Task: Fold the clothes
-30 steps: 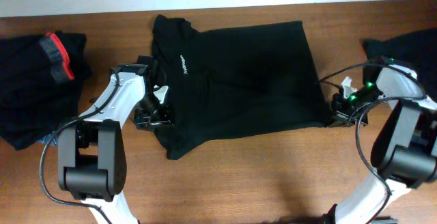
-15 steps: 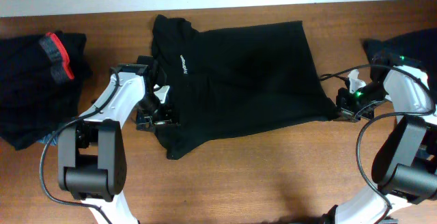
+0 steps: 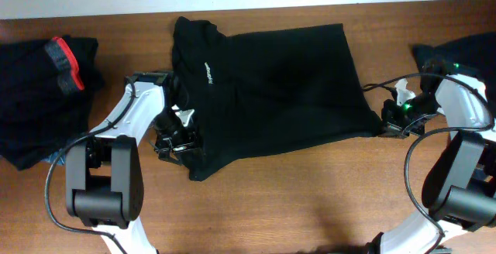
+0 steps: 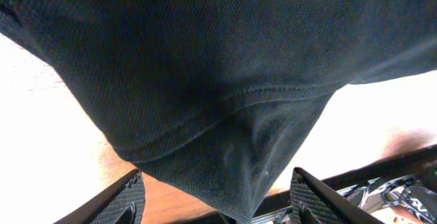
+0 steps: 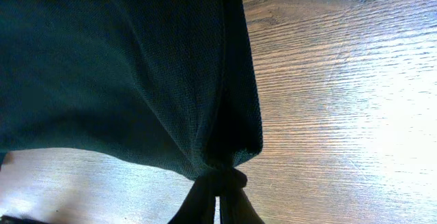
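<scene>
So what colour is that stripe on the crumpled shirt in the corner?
Red-orange. The stripe sits on the crumpled black shirt, and it shows best in the overhead view.

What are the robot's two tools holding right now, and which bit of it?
The right tool pinches the spread black shirt by its bunched corner. The left tool stands open around the shirt's edge, not clamping it.

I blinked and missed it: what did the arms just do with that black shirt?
The right gripper, shut on a corner of the black shirt, lifted it slightly. The left gripper shifted slightly toward the robot at the shirt's edge. The clothes pile at left stayed put.
</scene>
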